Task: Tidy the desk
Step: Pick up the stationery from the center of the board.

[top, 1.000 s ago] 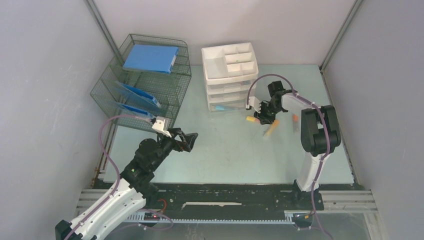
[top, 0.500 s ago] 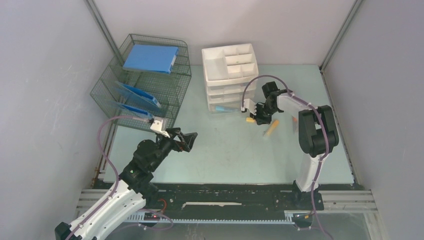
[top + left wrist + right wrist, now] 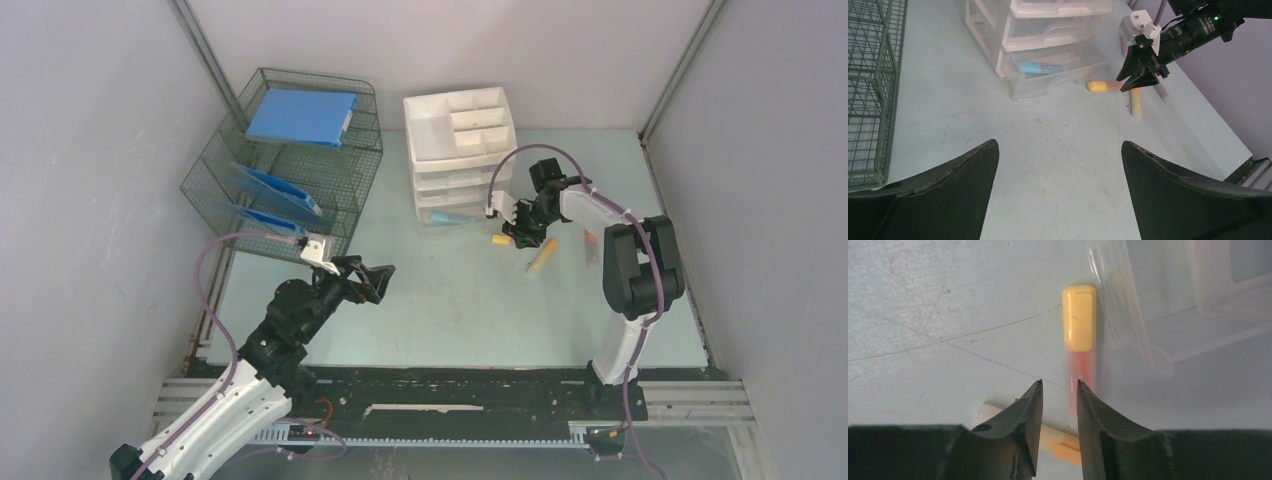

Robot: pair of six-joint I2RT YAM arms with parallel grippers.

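The desk (image 3: 450,300) is the pale mint-green tabletop. A pink marker with a yellow cap (image 3: 1079,325) lies on it beside the clear bottom drawer; it also shows in the top view (image 3: 499,239). A cream and orange marker (image 3: 541,258) lies just to the right and in front of it and shows under my fingers in the right wrist view (image 3: 1058,440). My right gripper (image 3: 1059,384) hangs low over these two, jaws a narrow gap apart with nothing between them; its right finger is at the pink marker's barrel. My left gripper (image 3: 1058,145) is wide open and empty over bare desk at the left.
A white drawer unit (image 3: 460,150) stands at the back middle, a blue marker (image 3: 1037,67) in its bottom drawer. A green wire rack (image 3: 290,165) holding blue folders stands at the back left. Another marker (image 3: 590,243) lies to the right of my right gripper.
My right gripper has shifted a little left and back, from over the cream and orange marker toward the pink marker by the drawers. The left arm has not moved.
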